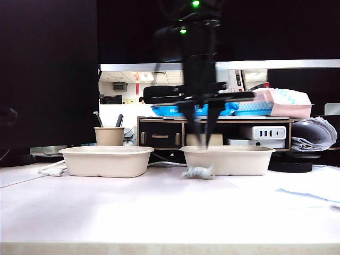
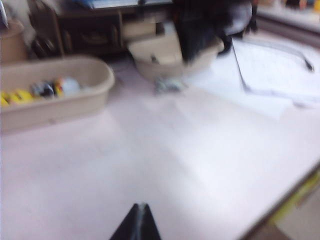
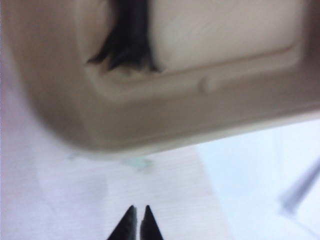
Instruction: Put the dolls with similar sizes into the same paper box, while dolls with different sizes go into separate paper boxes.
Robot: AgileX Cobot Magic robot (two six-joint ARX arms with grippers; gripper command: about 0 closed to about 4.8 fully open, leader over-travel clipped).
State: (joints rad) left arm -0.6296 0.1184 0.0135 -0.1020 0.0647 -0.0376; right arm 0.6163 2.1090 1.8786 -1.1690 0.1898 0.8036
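Observation:
Two beige paper boxes stand side by side, the left box (image 1: 106, 162) and the right box (image 1: 228, 160). A yellow doll (image 2: 17, 96) and a light-blue doll (image 2: 67, 86) lie in the left box (image 2: 75, 107). Inside the right box (image 3: 165, 115) a black doll (image 3: 127, 47) lies near a corner. The pale grey-green doll (image 1: 199, 172) lies on the table just in front of the right box; the blurred left wrist view shows this doll (image 2: 170, 85) too. My right gripper (image 1: 203, 139) hangs over the right box's near-left rim, shut and empty (image 3: 138, 210). The left gripper (image 2: 141, 206) is shut and empty, held nearly level above the table.
Behind the left box stands a beige pen cup (image 1: 109, 136). A dark shelf unit (image 1: 164, 133) with blue soft packs on top and a white power strip (image 1: 265, 133) runs along the back. Loose white papers (image 1: 308, 191) lie on the table's right side.

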